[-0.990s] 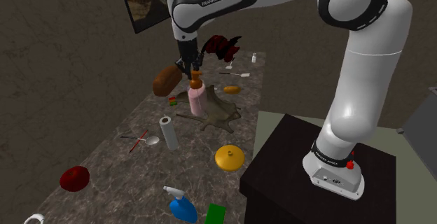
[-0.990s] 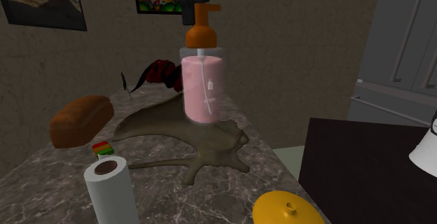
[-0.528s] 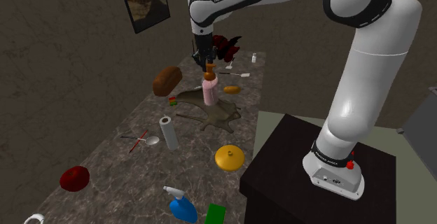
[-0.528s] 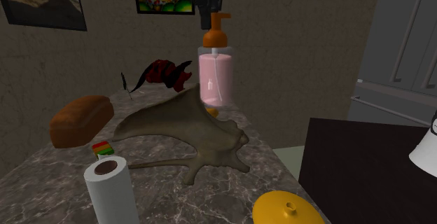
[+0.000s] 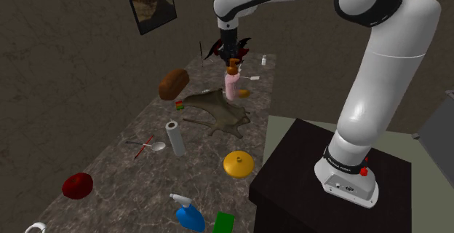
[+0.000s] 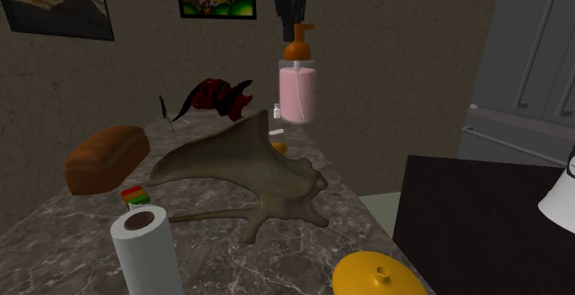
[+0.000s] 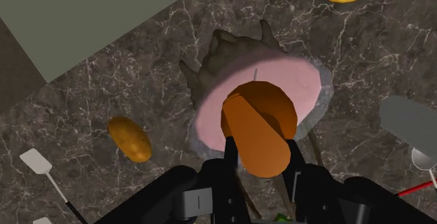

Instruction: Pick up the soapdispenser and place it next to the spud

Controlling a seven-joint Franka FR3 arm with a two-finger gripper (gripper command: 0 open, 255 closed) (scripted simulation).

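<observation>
One soapdispenser (image 5: 231, 86), pink body with an orange pump (image 7: 255, 126), hanging upright and clear of the counter (image 5: 109, 173). The gripper (image 5: 232, 61) has it by the pump, black fingers pressed in on either side of the neck, as the wrist view shows plainly.

Change noted over the last second: the bottle hung over the loaf (image 5: 173, 84) side of the antler-shaped piece (image 5: 218, 113), then above its middle, and now past its far edge. In the second exterior view the soapdispenser (image 6: 298, 93) has drawn away toward the wall and sits higher and smaller against it.

One spud (image 5: 241, 92), orange-brown, lying on the counter just beside where the bottle hangs. From the wrist view the spud (image 7: 129, 138) is off to one side of the bottle's base, near but apart, with bare marble between them.

Standing of the task, as I judge it: pick-up done, carry nearly done, placing not begun. The sideways travel has used up most of the gap — what remains looks like a short nudge toward the spud and a straight lowering.

One hazard: the antler-shaped piece (image 6: 240, 169) lies under the bottle's near side, so a descent begun too early could set the base on its edge and tip it.
</observation>
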